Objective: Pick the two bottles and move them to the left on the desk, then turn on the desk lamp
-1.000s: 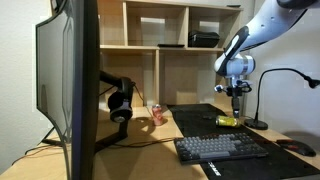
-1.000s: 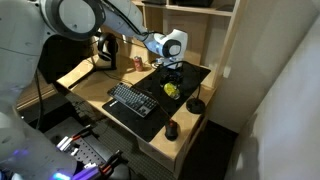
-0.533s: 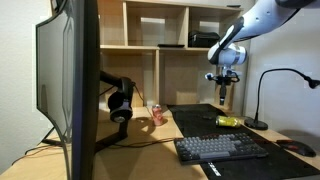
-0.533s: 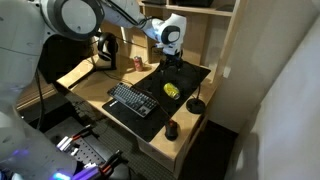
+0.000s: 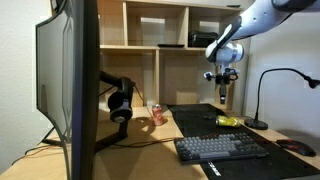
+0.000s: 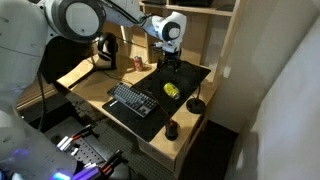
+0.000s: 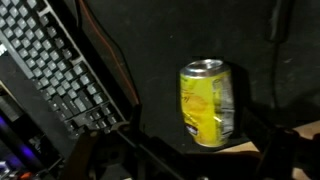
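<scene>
In an exterior view the hand (image 5: 221, 97) hangs high above the yellow-green can (image 5: 228, 120), which lies on its side on the black mat (image 5: 195, 112) near the desk lamp (image 5: 262, 100). The pinkish-red can (image 5: 157, 114) stands on the tabletop (image 5: 150, 138) (near the headphones (image 5: 120, 103)). In an exterior view the hand (image 6: 172, 62) holds nothing. In the wrist view it is spread wide, and the yellow-green can (image 7: 206, 103) lies well apart from the keyboard (image 7: 55, 70).

This is an office or study workstation: beneath the hand (image 5: 221, 97) a light-wood worktop (image 5: 165, 135) carries a keyboard (image 5: 220, 148), mouse (image 5: 296, 147) and desk lamp (image 5: 262, 95), with a big monitor (image 5: 70, 80) and headphones (image 5: 120, 105) well off to its side and open wooden shelves (image 5: 140, 47) behind it.
</scene>
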`<state>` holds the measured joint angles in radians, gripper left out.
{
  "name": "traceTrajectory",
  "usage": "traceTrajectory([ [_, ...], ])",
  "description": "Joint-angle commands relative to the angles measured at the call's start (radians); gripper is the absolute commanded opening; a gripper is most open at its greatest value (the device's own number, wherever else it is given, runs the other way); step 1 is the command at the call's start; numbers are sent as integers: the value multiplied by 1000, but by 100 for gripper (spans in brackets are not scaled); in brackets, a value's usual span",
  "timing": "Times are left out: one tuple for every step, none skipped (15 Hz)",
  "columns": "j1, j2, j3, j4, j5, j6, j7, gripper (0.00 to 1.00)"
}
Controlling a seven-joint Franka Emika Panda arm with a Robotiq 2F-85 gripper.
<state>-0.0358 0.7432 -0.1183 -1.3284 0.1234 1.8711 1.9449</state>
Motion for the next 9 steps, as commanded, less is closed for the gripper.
traceTrajectory([
  [-15,57,-7,16,-8,-111,-22,100],
  [-17,65,-10,6,-7,-106,-25,100],
  [-22,74,-14,0,-4,-102,-22,100],
  [-30,83,-17,-3,4,-95,-17,100],
  [-40,89,-14,-10,12,-83,-31,100],
  [-48,96,-12,-33,19,-16,-49,100],
  [-56,101,-13,-49,30,35,-53,100],
  [-64,105,-10,-62,43,72,-58,100],
  [-71,96,-5,-82,58,122,-72,100],
])
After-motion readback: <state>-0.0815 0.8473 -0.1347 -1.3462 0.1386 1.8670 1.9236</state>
